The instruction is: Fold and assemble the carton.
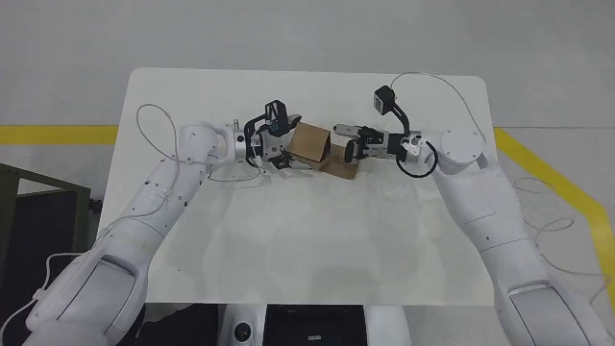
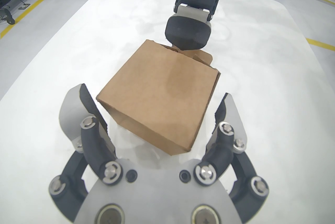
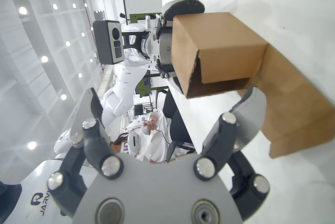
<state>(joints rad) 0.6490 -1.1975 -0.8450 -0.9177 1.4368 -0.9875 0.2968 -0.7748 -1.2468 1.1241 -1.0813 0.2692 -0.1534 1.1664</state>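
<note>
- Top view first: the carton sits a little far of the middle of the counter. Its long axis runs left to right, with an arm at each end.
- Left wrist view: the left fingers are spread wide, one on either side of the carton's left end, which looks closed. They're just beside its walls, and I can't tell if either pad actually touches.
- Right wrist view: the right fingers are apart too, gripping nothing, and the carton's open mouth faces straight at them. One finger sits right at the lower lip of that mouth, the other stands clear of the cardboard.
- And look at the loose flap: it lies flat on the counter, reaching out from the open end alongside the right fingers.
- My read: the right side is nearer the work. The flap wants swinging up and leftward into the mouth, with the left fingers bracing the closed end.
- Risk as I see it: with the left fingers unclamped, a push along that axis could slide the carton left.
</note>
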